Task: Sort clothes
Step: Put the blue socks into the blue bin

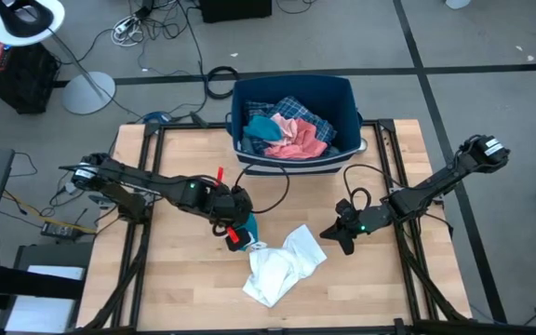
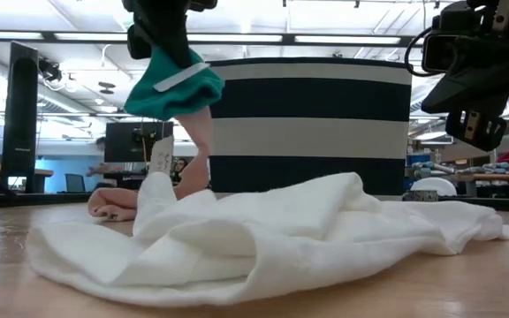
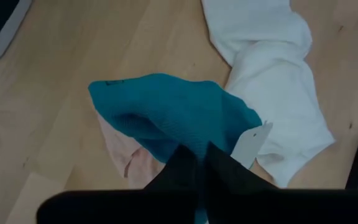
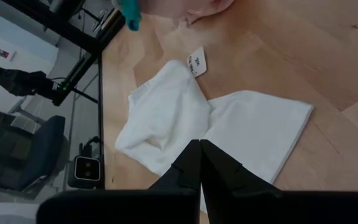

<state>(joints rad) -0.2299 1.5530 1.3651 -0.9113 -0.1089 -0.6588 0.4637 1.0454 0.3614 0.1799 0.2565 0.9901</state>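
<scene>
Teal cloth (image 3: 166,115) is hanging bunched from the left gripper (image 1: 235,230), whose fingers are pressing together on a fold of it; the low view is showing it lifted clear of the table (image 1: 175,279). A pale pink piece (image 2: 197,146) is dangling beneath the teal one, its lower end trailing down to the wood beside the white garment (image 1: 282,265), so I judge both are coming up in one pinch. Whether the pink one is actually caught in the fingers, I cannot tell.

That white garment is lying spread on the table between the two arms, its long axis running diagonally from the near left toward the far right. Its left end is sitting just beside the left gripper, almost under it. The right gripper (image 1: 342,233) is hovering just off the garment's right end with its fingers pressed together and nothing in them.

The bin (image 1: 342,93) is standing at the table's far edge, roughly midway between the arms, already holding plaid, salmon and other pieces. From the left gripper it lies away from the robot and a little to the right, so carrying the teal cloth there is looking like a short forward reach. For the white garment, both arms are about equally near, but only the right one is free.
</scene>
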